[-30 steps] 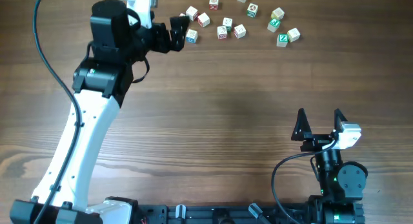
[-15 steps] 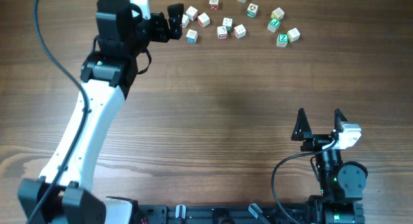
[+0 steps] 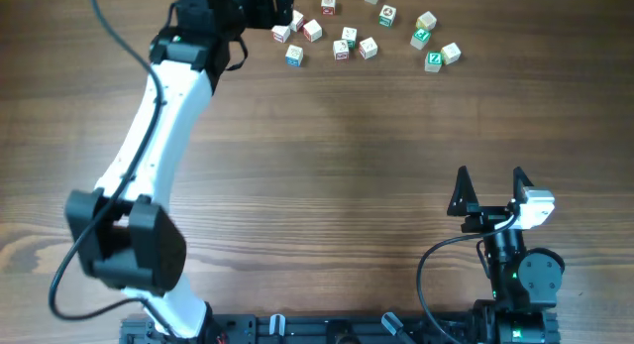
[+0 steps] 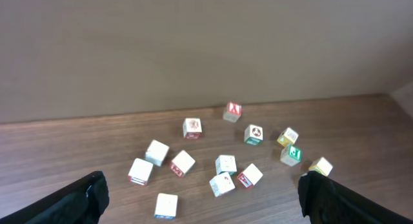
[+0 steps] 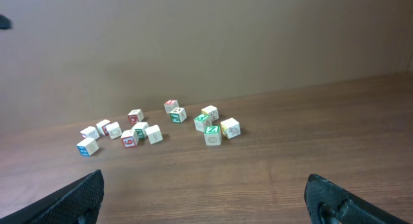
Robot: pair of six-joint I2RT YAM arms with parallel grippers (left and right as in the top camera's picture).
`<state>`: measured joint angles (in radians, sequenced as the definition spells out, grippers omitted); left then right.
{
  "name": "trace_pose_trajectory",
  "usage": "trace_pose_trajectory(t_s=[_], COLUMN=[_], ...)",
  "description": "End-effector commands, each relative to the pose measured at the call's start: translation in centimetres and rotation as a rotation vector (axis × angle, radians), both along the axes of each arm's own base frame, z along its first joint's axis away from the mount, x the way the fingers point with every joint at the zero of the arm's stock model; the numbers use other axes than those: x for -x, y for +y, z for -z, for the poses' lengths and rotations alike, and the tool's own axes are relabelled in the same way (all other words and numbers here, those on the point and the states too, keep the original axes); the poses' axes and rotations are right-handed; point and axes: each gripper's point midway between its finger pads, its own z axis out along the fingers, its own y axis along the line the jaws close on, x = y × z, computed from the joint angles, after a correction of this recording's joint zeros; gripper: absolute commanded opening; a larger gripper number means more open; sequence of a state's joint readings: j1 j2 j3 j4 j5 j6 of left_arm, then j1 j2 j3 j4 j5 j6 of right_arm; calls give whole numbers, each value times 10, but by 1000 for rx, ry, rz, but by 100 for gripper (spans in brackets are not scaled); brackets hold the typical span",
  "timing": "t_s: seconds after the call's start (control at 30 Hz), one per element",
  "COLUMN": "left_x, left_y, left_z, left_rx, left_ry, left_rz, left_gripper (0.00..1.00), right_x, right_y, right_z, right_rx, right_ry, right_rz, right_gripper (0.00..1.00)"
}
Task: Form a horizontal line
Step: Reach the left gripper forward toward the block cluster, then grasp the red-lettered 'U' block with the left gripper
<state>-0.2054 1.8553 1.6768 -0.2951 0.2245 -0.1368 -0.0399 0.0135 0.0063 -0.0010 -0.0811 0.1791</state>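
Several small white letter cubes lie scattered at the table's far edge; no touching row of three shows. A blue-printed cube lies nearest, at the left. Red-printed cubes and a plain white cube lie just beyond it, apart from each other. My left gripper is open and empty, hovering at the cluster's left end. My right gripper is open and empty, far from the cubes near the front right.
Green-printed cubes and a yellowish cube lie at the cluster's right end. A plain wall rises just behind the table's far edge. The left arm stretches diagonally across the left of the table.
My left arm has stretched farther toward the far edge, carrying its open gripper up past the blue-printed cube to the leftmost cubes. The right arm has not moved.
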Motion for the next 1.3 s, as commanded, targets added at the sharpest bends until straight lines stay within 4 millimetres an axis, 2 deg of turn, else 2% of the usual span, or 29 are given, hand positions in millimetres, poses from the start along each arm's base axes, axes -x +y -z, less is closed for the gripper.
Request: trace_pose_trajectory(t_s=[0.0,0.07,0.2,0.33,0.5,0.63,0.73,0.87,1.03,1.1,1.13,1.27], left_x=[-13,-16,-21,-24,-33,-38,-39,-44,-43,-43,-44,-44], left_y=[-27,-35,-48,-47,-46,-30,-24,-25,-25,-25,-26,-27], left_z=[23,44,109,163,198,230,248,257,272,272,271,266], left_rx=[-50,-87,-121,-146,-155,-216,-225,-220,-225,-225,-223,-219], left_ry=[14,39,149,237,254,286,308,294,309,309,305,300], left_rz=[30,45,63,64,53,-17,-28,-30,-29,-29,-28,-29], left_gripper=[95,91,87,87,88,88,88,84,62,53,46,43], right_x=[0,0,0,0,0,0,0,0,0,0,0,0], right_y=[-1,-1,-1,-1,-1,-1,-1,-1,-1,-1,-1,-1], right_z=[-1,-1,-1,-1,-1,-1,-1,-1,-1,-1,-1,-1], right_rx=[-6,-6,-6,-6,-6,-6,-6,-6,-6,-6,-6,-6], right_ry=[-7,-7,-7,-7,-7,-7,-7,-7,-7,-7,-7,-7], right_rz=[9,9,9,9,9,9,9,9,9,9,9,9], right_gripper=[100,100,100,100,100,100,100,100,100,100,100,100])
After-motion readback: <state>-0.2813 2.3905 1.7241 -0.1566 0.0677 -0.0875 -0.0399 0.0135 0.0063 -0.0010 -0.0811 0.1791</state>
